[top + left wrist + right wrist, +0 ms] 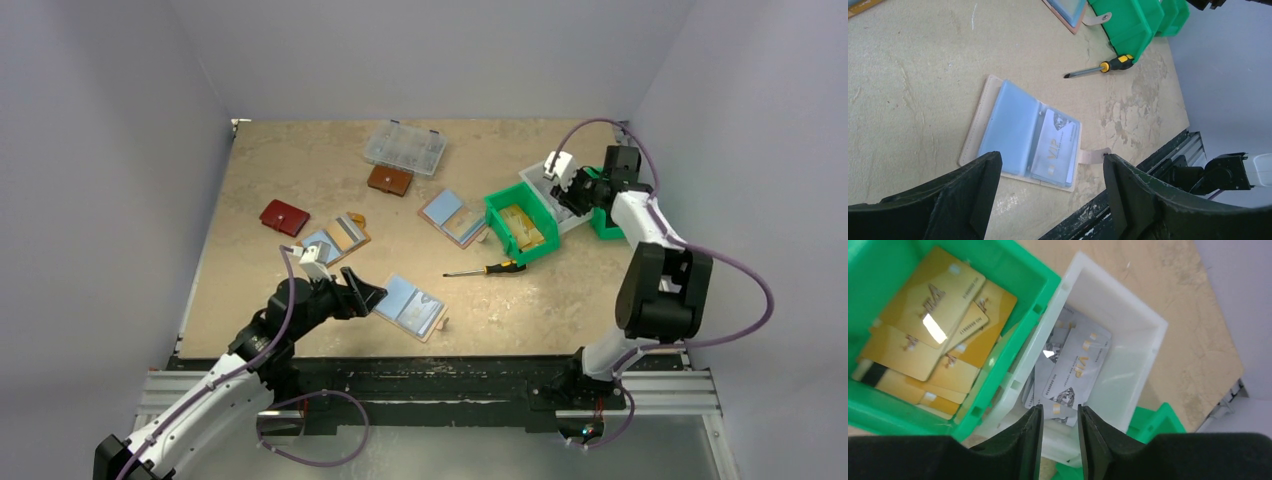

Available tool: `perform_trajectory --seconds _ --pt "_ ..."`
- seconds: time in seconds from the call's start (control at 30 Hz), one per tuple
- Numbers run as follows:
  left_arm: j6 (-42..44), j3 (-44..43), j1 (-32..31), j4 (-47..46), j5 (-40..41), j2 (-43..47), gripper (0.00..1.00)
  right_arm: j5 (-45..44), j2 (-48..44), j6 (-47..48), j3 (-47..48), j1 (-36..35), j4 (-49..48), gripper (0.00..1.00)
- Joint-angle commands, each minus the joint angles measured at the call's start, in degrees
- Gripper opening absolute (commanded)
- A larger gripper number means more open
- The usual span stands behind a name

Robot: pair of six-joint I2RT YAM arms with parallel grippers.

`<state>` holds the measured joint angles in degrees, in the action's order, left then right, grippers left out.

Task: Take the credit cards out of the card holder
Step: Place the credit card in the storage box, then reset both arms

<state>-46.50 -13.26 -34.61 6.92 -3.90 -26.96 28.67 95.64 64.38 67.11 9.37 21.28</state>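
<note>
Left gripper hangs spread over the card holder (likely light, floppy); pinch the edge of its slick silver card. Right gripper is barely parted, empty.

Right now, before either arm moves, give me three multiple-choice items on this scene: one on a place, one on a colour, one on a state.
1. Where do the gold cards lie? A. green bin B. white bin C. bare table
2. What colour is the card in the card holder before the left fingers? A. gold B. silver-grey C. red
3. How is that card holder? A. lying open B. snapped shut C. gripped
Answers: 1 A, they pile inside green walls; 2 B, a pale VIP card shows through its sleeve; 3 A, both leaves lie flat, tab out.
</note>
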Motion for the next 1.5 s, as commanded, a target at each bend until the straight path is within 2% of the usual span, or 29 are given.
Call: perform_trajectory --seconds 0.0,0.17,0.23,0.33,0.37,0.4,0.43,0.5,0.53,0.6,0.63,0.73,0.8,0.87,0.9,1.03,1.23,1.47 --pt "-1.2 0.5 0.2 -4.6 -2.1 1.1 0.79 8.1 -9.2 -5.9 1.8 0.0 4.4 0.39" --pt "-2.9 2.2 0.2 -9.8 -4.3 1.4 0.83 18.1 -17.0 -12.4 2.3 0.0 8.3 0.44" --pt "-3.0 2.2 0.3 -9.8 -4.7 0.7 0.83 23.7 -19.7 -15.9 2.8 0.0 9.2 0.5" --pt "-2.0 2.0 0.2 -10.3 -7.2 -0.9 0.82 30.3 -23.0 -24.2 3.3 0.0 8.9 0.69" --pt "-1.7 1.8 0.2 -10.2 -7.5 -1.5 0.82 32.5 -23.7 -27.1 3.4 0.0 8.9 0.81" --pt "-1.8 1.4 0.2 -9.7 -7.5 -2.2 0.81 35.6 -24.1 -30.3 3.4 0.0 8.6 0.97" --pt "-1.5 1.0 0.2 -9.1 -7.3 -2.9 0.81 38.9 -24.3 -34.1 3.3 0.0 8.3 0.99" --pt "-0.9 0.0 0.2 -7.5 -6.6 -4.3 0.81 42.0 -23.3 -42.9 4.1 0.0 9.3 0.99" --pt "-0.5 -0.6 0.2 -7.1 -6.2 -4.9 0.81 42.7 -22.5 -42.9 5.4 0.0 12.1 0.99" --pt "0.1 -2.2 0.2 -4.4 -5.4 -5.5 0.8 43.8 -21.2 -34.9 8.6 0.0 22.9 0.99" --pt "0.5 -3.5 0.2 -3.3 -4.7 -5.4 0.8 42.4 -21.5 -37.6 8.4 0.0 21.4 0.99" --pt "3.3 -9.2 0.2 2.6 -0.7 -4.4 0.82 33.7 -25.2 -54.3 3.1 0.0 7.0 0.99" --pt "5.9 -13.6 0.2 6.6 3.3 -3.9 0.88 27.2 -27.9 -61.0 0.3 0.3 1.6 0.99" --pt "7.6 -16.8 0.2 9.4 7.4 -3.7 0.98 20.4 -30.1 -63.3 -0.6 0.6 -0.6 0.99" --pt "8.1 -17.9 0.2 10.4 8.7 -3.7 1.0 17.0 -31.0 -63.8 -0.8 0.8 -0.9 0.99" --pt "9.1 -20.0 0.3 11.4 10.8 -3.3 1.0 16.6 -34.3 -63.9 -1.7 1.7 -1.3 0.99" --pt "10.4 -22.4 0.2 12.4 8.9 -3.7 1.0 11.1 -38.0 -72.5 -3.6 1.8 -5.9 0.99" --pt "11.2 -22.7 0.2 11.9 5.6 -3.8 1.0 12.1 -39.0 -71.3 -2.2 1.8 -4.5 0.99"
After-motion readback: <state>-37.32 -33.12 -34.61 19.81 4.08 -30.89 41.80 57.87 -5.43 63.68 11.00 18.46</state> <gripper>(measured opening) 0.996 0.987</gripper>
